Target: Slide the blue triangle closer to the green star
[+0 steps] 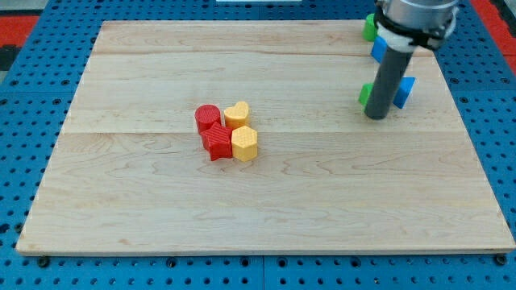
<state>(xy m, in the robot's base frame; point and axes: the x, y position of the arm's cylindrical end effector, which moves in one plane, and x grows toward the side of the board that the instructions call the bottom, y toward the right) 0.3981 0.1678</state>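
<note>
Blue triangle (pixel 405 89) to be eased toward the green star (pixel 366 95), near the board's (pixel 161 201) far right corner.
No claw is fitted, only my tip (pixel 376 118), set between the two blocks; a short, slow push from the triangle's right side is advised. The triangle is half hidden.

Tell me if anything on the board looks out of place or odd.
Nothing stands out. Four blocks sit clustered mid-board: red cylinder, red star, yellow heart, yellow hexagon. My tip is down between a green block and a blue block.
</note>
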